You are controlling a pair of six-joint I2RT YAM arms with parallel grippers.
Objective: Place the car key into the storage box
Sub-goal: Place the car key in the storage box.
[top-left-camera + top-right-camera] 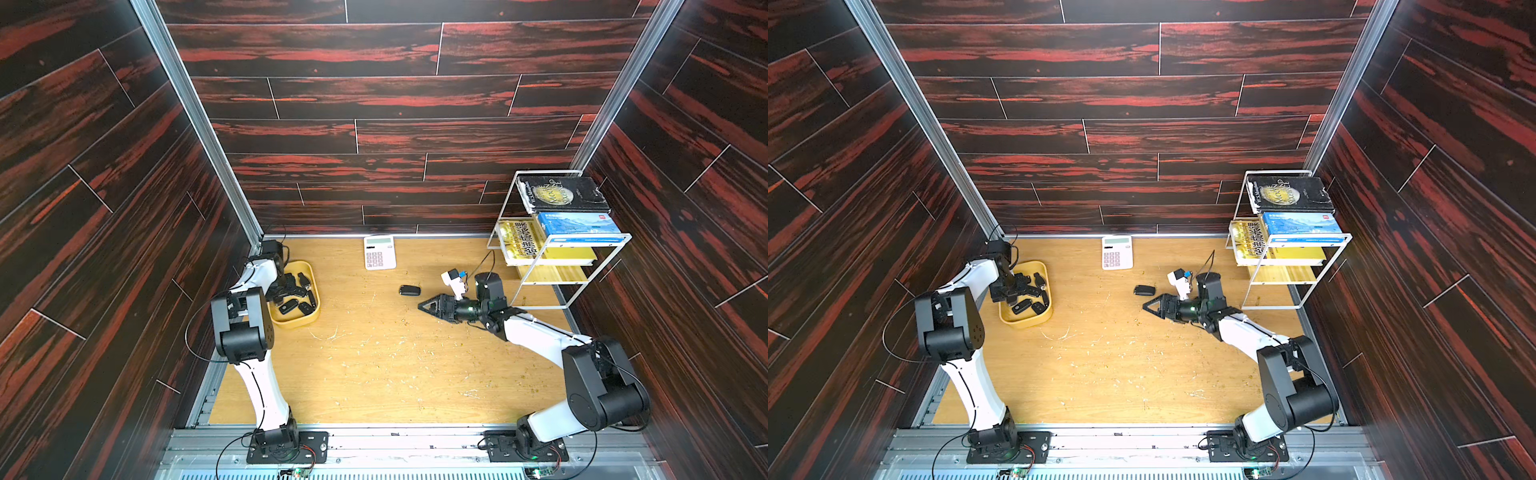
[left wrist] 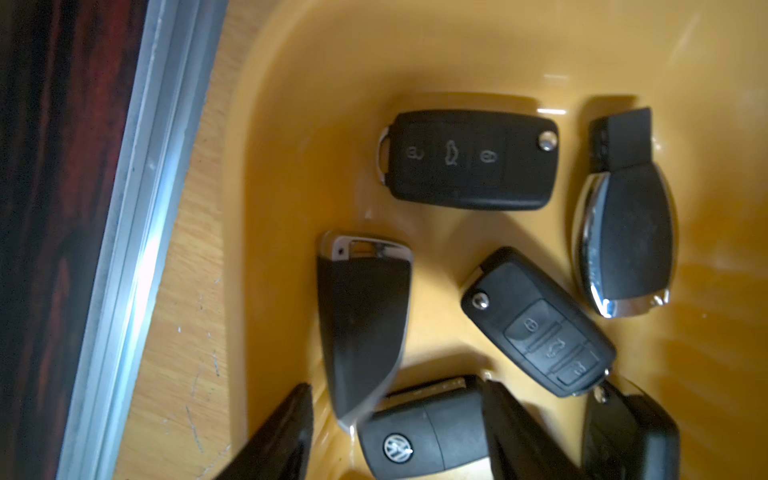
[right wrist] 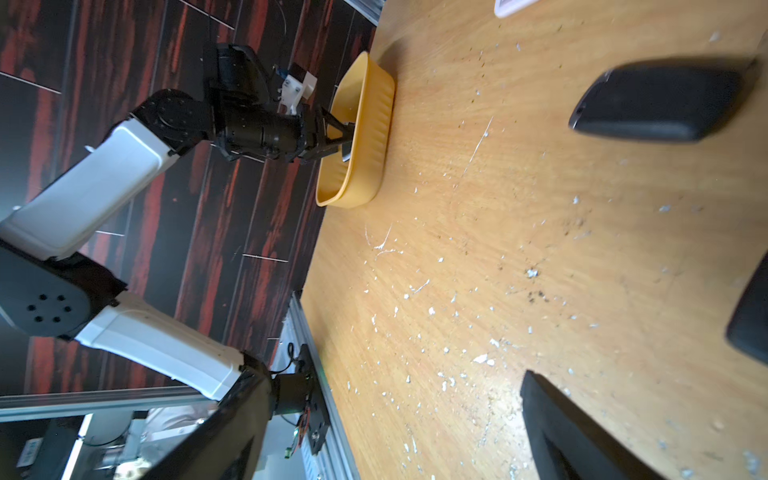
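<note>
The yellow storage box (image 1: 309, 319) (image 1: 1043, 321) sits at the table's left with several black car keys in it. My left gripper (image 1: 286, 286) (image 2: 398, 386) hangs over the box, open. Between its fingers (image 2: 286, 432) lie a VW-badged key (image 2: 424, 440) and a smooth key with a silver end (image 2: 363, 316), neither of them gripped. Two more black car keys lie on the bare table. My right gripper (image 1: 420, 306) (image 1: 1145, 306) (image 3: 395, 376) is just in front of one of them, turned on its side, open and empty.
A white calculator (image 1: 379, 252) lies at the back centre. A white wire book rack (image 1: 557, 249) with books stands at the back right, close behind my right arm. White crumbs litter the wooden table (image 1: 374, 365). The box stands near the left wall rail (image 2: 137, 249).
</note>
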